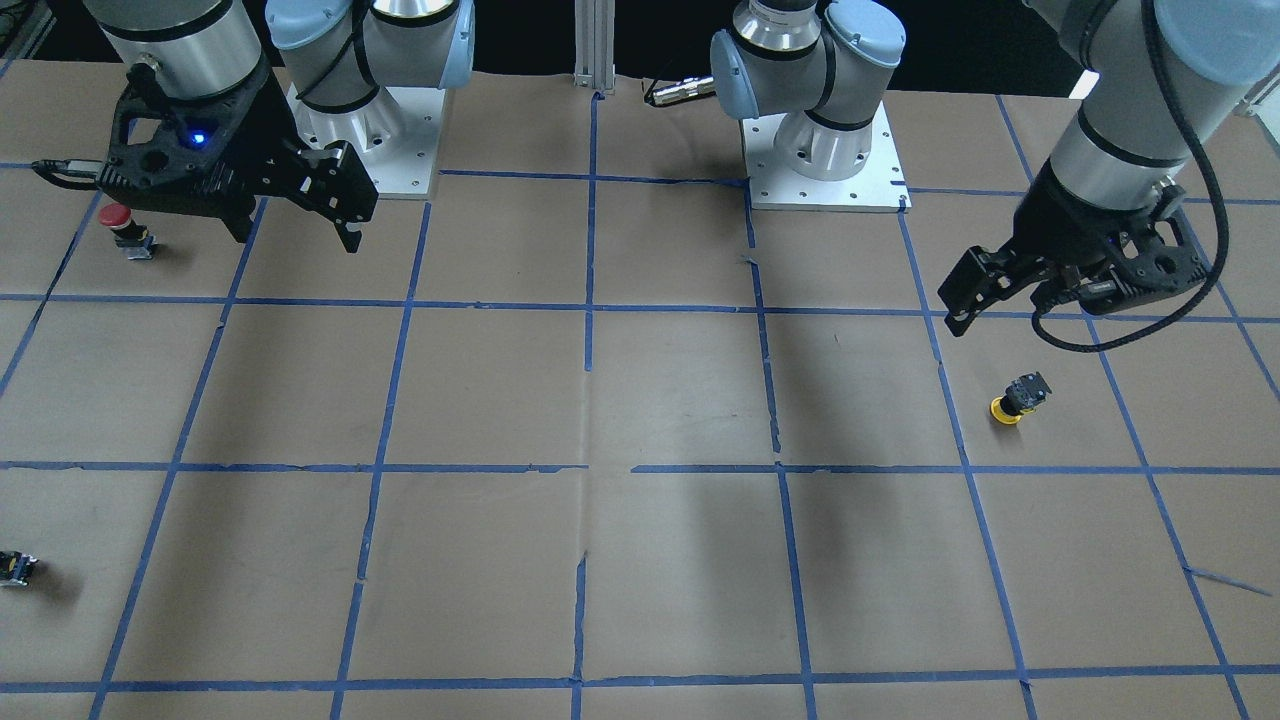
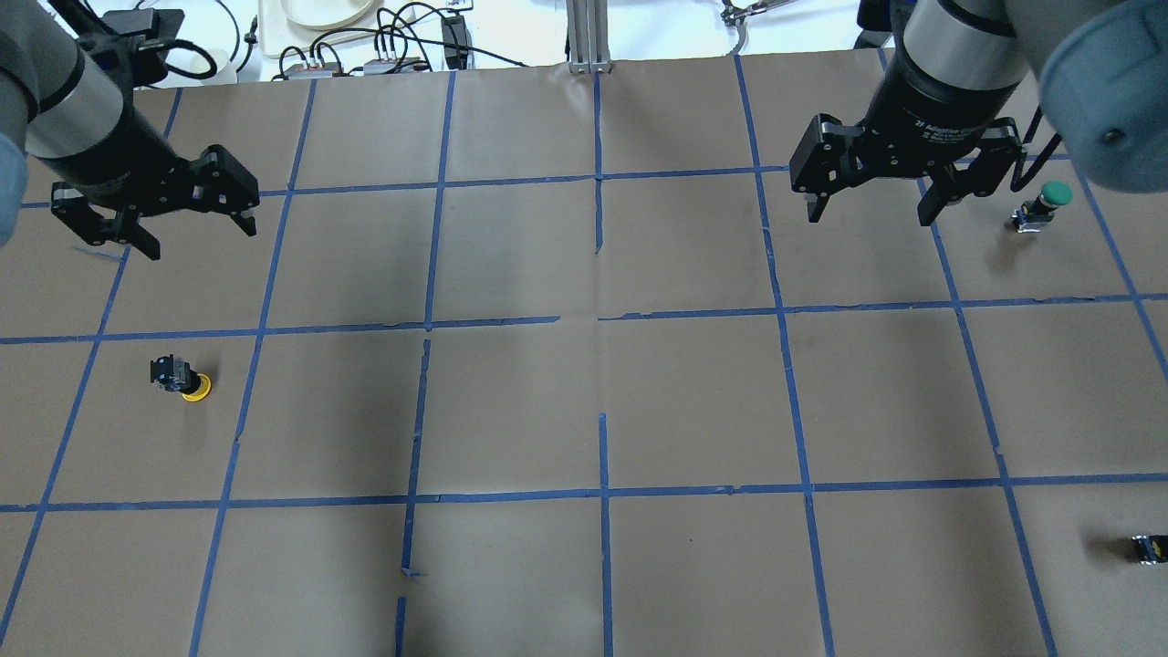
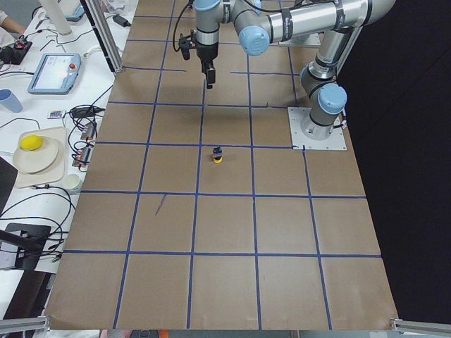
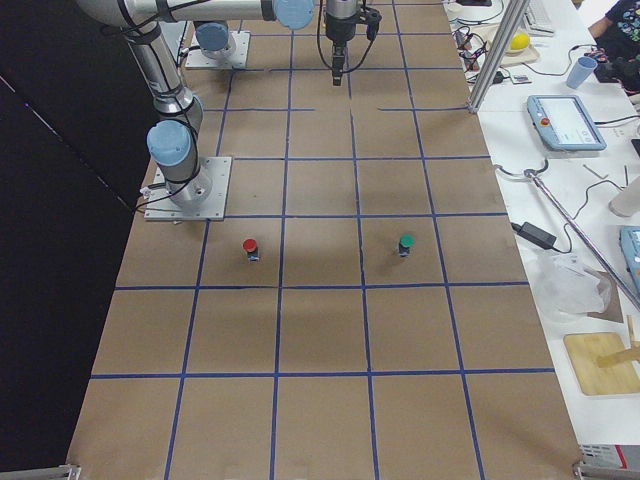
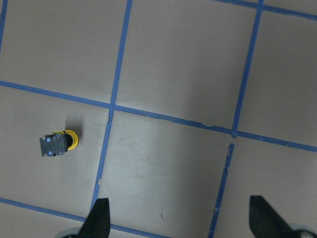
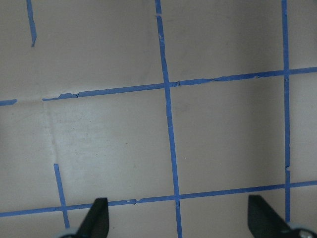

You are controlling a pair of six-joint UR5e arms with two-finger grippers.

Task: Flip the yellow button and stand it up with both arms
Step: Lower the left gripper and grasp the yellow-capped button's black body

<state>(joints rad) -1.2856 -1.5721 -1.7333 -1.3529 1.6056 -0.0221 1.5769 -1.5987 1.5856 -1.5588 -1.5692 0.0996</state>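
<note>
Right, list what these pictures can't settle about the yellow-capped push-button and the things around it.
Yellow-capped push-button with black boxy body: the side it lies on is hidden in every view.
Green-capped button: cut by the front-facing view's left edge; red-capped one: cut by the overhead view's right edge.
Left gripper, right gripper: wrist views show only fingertips; the bottom edge cuts off the rest.

Desk point(image 2: 511, 401) papered brown, blue tape grid point(image 2: 602, 493), some strips torn or gapped. Soft shadows point(image 2: 657, 265) across the middle squares. White bench point(image 3: 42, 116) runs along the far edge: cables point(image 2: 392, 41), pendant point(image 3: 55, 72), plate point(image 3: 32, 160), blue cup point(image 3: 10, 101). Aluminium post point(image 2: 589, 36) at far edge, centre. Near side: black backdrop point(image 3: 409, 183).
</note>
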